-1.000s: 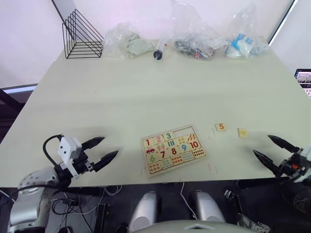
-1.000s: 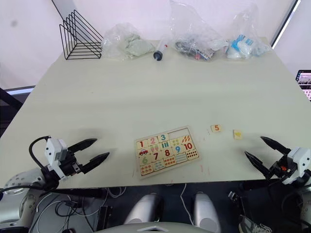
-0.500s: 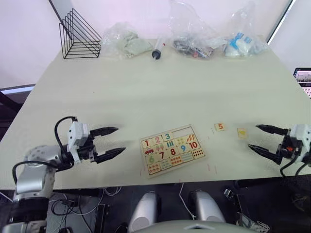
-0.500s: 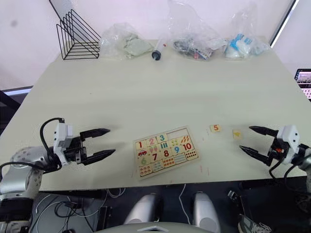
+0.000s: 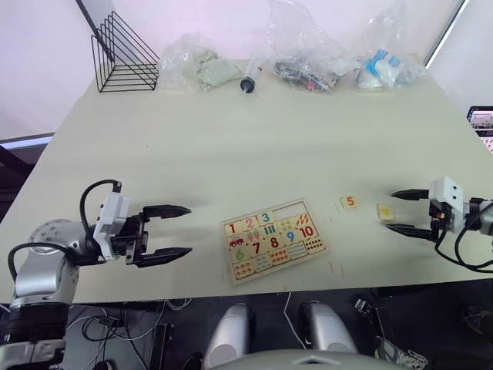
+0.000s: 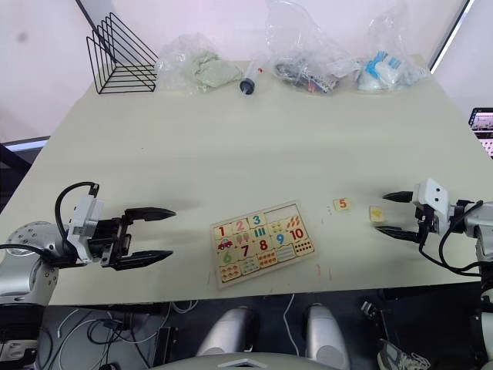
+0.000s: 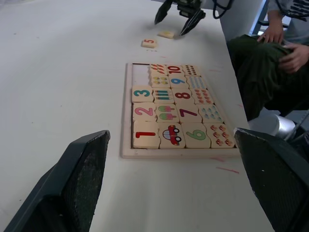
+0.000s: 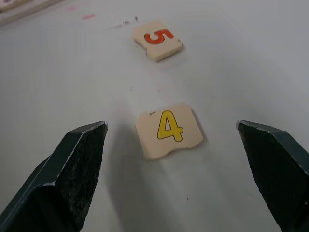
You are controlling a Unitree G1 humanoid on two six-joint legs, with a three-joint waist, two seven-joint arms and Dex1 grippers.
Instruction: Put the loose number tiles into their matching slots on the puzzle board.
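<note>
Both grippers, left (image 5: 179, 230) and right (image 5: 404, 210), gape wide, holding nothing. The yellow 4 tile (image 8: 169, 131) looks chipped, perhaps. The puzzle board (image 5: 273, 240) shows two bare slots (image 5: 291, 209).

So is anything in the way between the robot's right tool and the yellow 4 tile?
No. The right tool is open and the 4 tile lies just ahead on bare table. The 5 tile sits beyond it.

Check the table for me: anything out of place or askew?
Two pale wooden tiles, orange 5 and yellow 4, lie loose on the table right of the wooden puzzle board, which sits skewed and has open top-row slots.
</note>
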